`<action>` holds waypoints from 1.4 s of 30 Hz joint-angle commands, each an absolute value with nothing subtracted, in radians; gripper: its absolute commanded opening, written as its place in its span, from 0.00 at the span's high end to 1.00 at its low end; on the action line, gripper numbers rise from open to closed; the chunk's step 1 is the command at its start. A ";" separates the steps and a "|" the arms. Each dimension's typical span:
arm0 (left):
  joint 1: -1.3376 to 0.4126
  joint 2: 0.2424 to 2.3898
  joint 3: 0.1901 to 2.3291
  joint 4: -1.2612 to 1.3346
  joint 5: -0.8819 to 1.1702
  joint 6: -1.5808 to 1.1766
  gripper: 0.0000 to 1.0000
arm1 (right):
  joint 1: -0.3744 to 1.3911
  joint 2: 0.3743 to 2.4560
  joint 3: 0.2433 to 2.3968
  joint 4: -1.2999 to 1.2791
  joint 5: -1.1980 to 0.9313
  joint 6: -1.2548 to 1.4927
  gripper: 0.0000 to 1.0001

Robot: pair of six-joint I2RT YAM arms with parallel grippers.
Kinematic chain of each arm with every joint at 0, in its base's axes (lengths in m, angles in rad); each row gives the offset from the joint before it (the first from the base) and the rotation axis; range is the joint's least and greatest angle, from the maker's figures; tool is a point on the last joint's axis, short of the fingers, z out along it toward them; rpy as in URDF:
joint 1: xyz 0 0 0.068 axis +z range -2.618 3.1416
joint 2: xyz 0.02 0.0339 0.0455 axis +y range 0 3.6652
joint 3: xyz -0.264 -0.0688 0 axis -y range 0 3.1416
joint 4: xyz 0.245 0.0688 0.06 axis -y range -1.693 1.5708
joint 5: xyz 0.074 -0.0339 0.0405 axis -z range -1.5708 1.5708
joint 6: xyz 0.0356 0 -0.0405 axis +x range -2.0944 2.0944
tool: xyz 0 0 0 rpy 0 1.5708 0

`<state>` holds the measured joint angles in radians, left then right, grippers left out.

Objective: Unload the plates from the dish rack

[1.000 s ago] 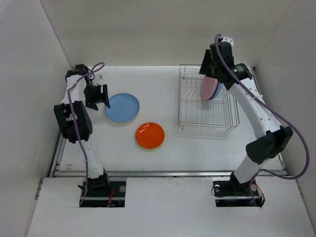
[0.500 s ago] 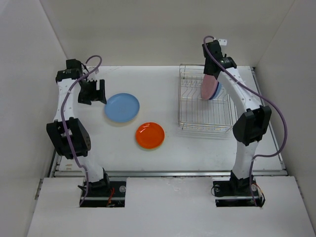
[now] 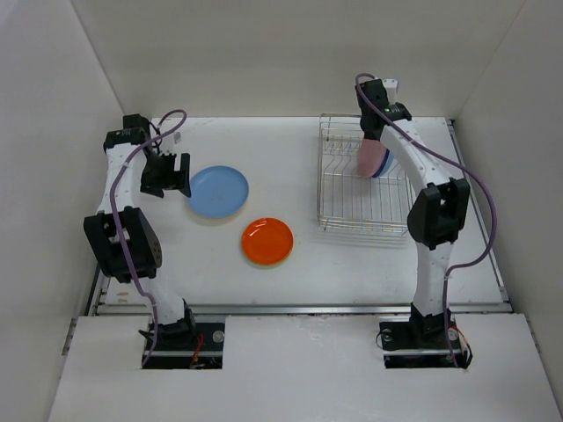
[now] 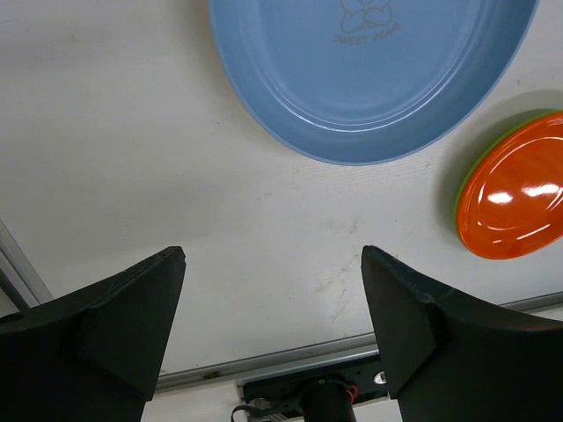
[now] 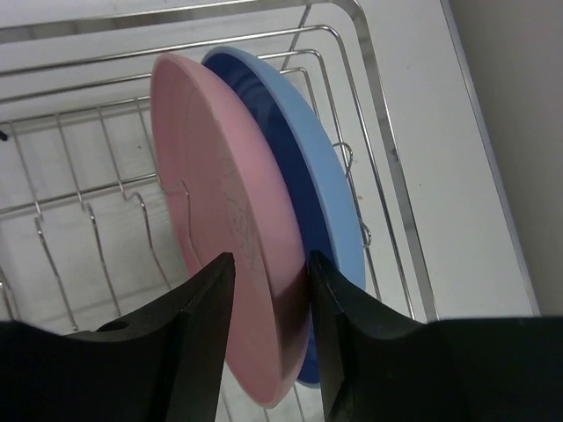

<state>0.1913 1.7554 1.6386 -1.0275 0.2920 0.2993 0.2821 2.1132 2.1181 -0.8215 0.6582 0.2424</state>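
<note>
Since a second ago the right gripper [image 5: 269, 259] has lowered and narrowed astride the rim of the pink plate [image 5: 220, 202]; whether it pinches, I cannot tell. The left gripper [image 4: 273, 259] has spread wide, empty, at 9 o'clock of the light blue plate [image 3: 217, 191]. The pink plate stands on edge at the 1 o'clock corner of the dish rack [image 3: 365, 207]. Its long axis runs 12 to 6, it is plain and matte, and the darker blue plate [image 5: 308, 176] stands just beside it.

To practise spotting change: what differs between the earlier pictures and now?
The right arm folded upright; the right gripper narrowed astride the pink plate in the dish rack. The left gripper opened wider, empty. The light blue plate, orange plate and rack stayed put.
</note>
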 commanded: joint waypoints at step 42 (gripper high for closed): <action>0.091 1.419 1.614 -1.160 0.816 0.348 0.09 | 0.652 1.491 1.529 -0.232 -0.409 0.293 1.00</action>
